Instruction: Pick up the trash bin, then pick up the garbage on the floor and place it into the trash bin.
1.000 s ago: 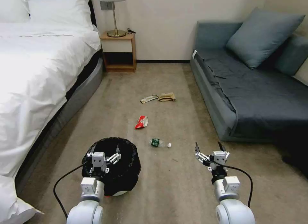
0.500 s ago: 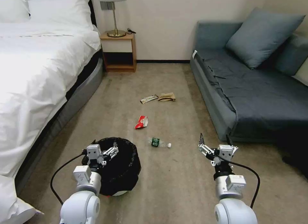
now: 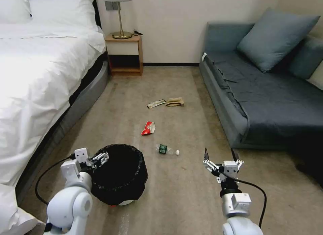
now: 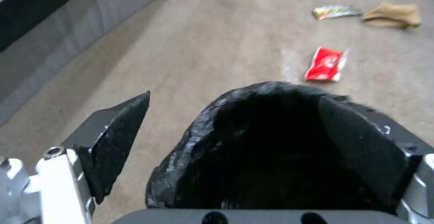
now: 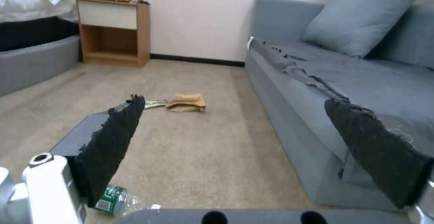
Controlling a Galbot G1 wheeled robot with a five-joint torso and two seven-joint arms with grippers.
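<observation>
Black-bagged trash bin [image 3: 119,174]: left claw [image 3: 95,158] spread wide, seemingly straddling its left rim; pinch rim and liner together. Right claw [image 3: 220,159] waits wide, right.

No text, brand or number can be read. The bottle [image 3: 166,149] on the floor carries a green label, the red-white snack wrapper [image 3: 148,128] and the long printed wrapper [image 3: 156,103] carry print, but the lettering on all three is too small to make out.
</observation>
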